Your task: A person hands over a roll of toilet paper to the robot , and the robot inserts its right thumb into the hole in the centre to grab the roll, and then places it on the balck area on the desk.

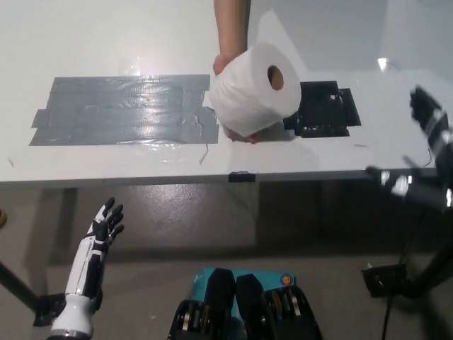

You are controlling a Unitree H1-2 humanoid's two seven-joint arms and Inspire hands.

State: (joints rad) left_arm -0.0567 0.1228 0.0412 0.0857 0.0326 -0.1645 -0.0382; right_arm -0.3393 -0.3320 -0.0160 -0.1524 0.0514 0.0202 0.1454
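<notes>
White toilet paper roll point(252, 91) in person's hand point(224, 67), overlapping black area point(322, 110) edge.

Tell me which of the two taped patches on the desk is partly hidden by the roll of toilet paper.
The small black patch: the toilet paper roll, held by the person's hand, covers its left edge. The large grey patch lies to the roll's left.
</notes>
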